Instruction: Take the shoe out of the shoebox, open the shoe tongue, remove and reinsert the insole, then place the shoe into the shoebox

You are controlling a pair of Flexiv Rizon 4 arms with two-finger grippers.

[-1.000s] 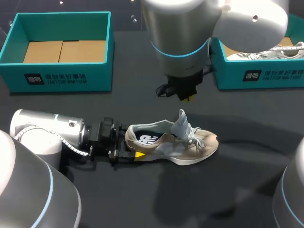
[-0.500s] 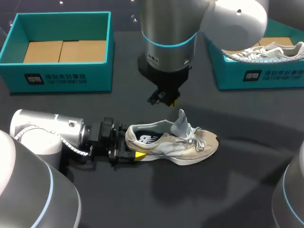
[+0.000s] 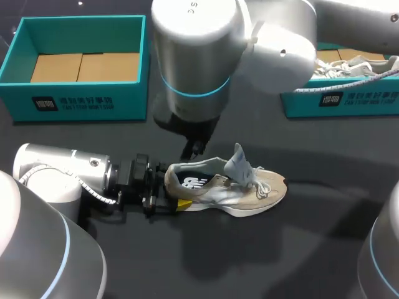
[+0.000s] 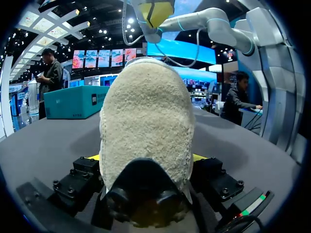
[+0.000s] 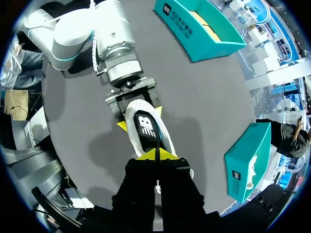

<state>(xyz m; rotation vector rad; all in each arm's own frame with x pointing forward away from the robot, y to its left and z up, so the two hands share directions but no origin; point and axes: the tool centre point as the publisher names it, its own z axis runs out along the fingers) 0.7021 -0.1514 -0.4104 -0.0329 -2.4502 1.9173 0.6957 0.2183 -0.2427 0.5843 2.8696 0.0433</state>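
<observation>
Shoe [image 3: 224, 187]: sits flat on its sole near the middle of the dark desk [image 3: 262, 255], outside both boxes, heel toward the left arm [image 3: 62, 174], toe toward the right side. Tongue [image 3: 239, 163] stands up out of the opening, laces loose over the front. Dark insole [image 3: 190, 180] with a white mark lies inside, seen through the collar.

Left jaws: clenched on the heel of the shoe, low on the desk, one yellow tip [image 4: 199, 157] on each side. From the left wrist, nothing but that pale fuzzy heel [image 4: 146, 126] filling the space between the fingers.

Right arm [image 3: 199, 50]: comes in from the right and reaches past the middle, hanging over the heel end. Right jaws: closed on nothing, yellow tips [image 5: 156, 154] pressed together, pointing down at the shoe's opening [image 5: 148, 127]. Seen from the left wrist, hover above the collar, clear of it.

Teal shoebox [image 3: 81, 103]: far left of the desk, only brown card on its floor. Second teal shoebox [image 3: 340, 99]: far right, partly behind the right arm, with another pale shoe [image 3: 355, 63] lying in it.
</observation>
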